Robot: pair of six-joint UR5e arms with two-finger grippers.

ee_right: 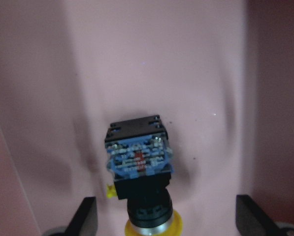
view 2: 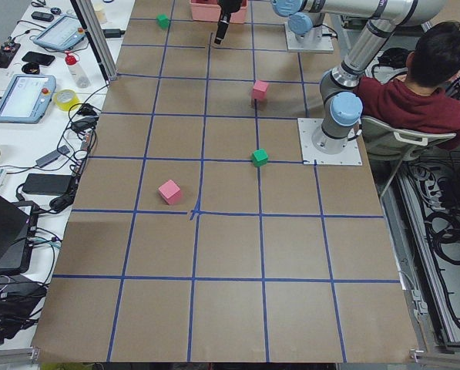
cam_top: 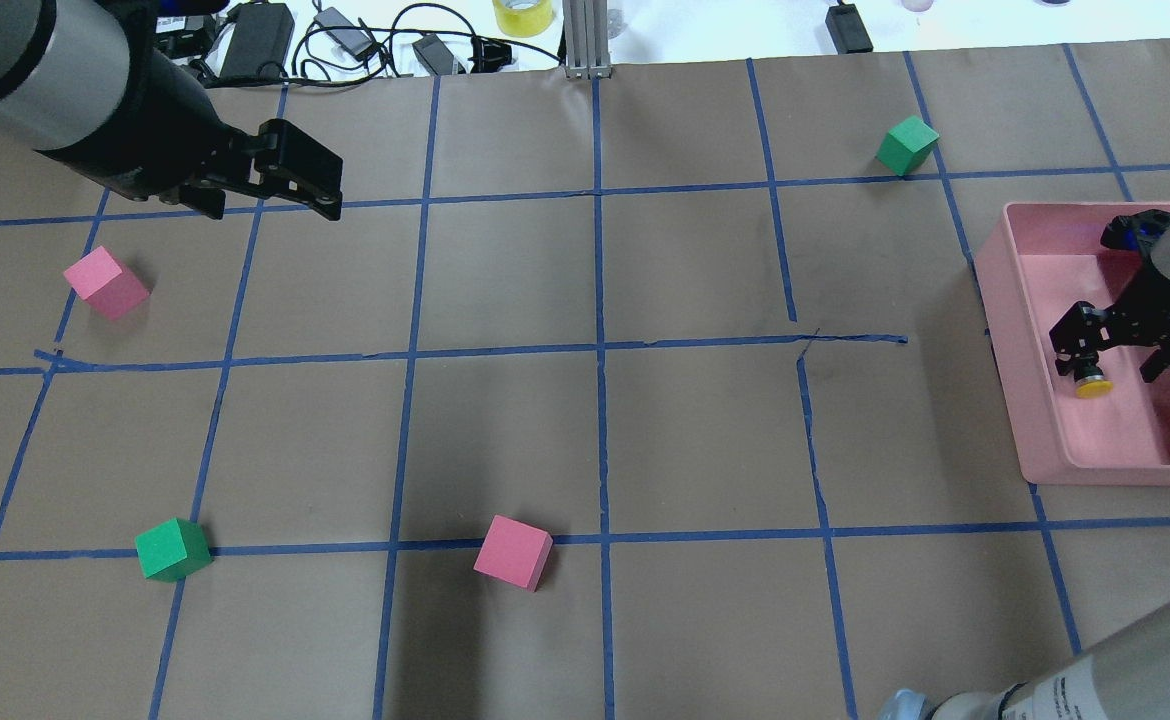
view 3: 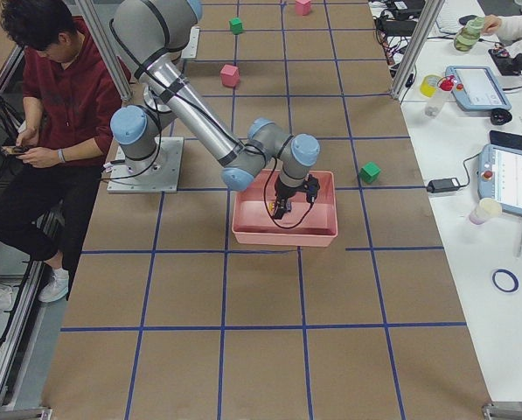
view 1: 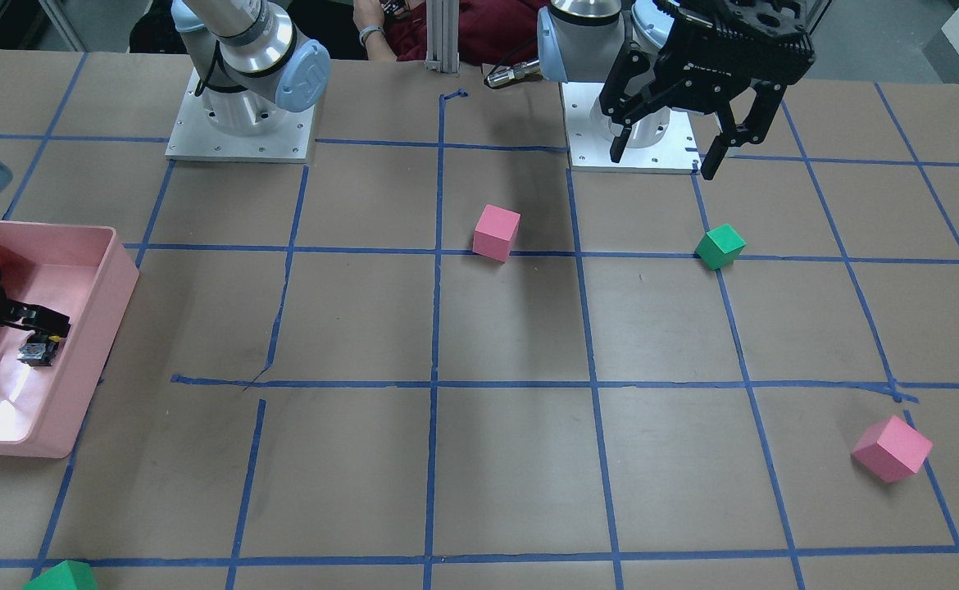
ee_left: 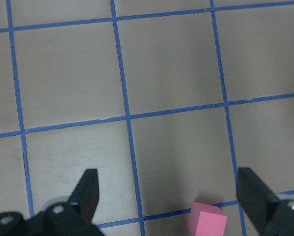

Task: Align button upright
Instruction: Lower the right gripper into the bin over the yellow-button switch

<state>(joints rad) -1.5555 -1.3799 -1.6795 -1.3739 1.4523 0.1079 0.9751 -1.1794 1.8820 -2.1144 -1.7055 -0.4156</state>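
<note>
Light, rigid and smooth-capped, the button (ee_right: 139,164) lies between the right gripper's (ee_right: 166,200) wide-open, empty jaws; best grasped by its black body.

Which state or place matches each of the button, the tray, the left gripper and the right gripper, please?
1 button
2 tray
3 left gripper
4 right gripper

A open, above the table
B open, down inside the tray
C yellow-capped, in the tray between two fingers
D pink, on the table

Pairs: 1-C, 2-D, 3-A, 4-B
</note>
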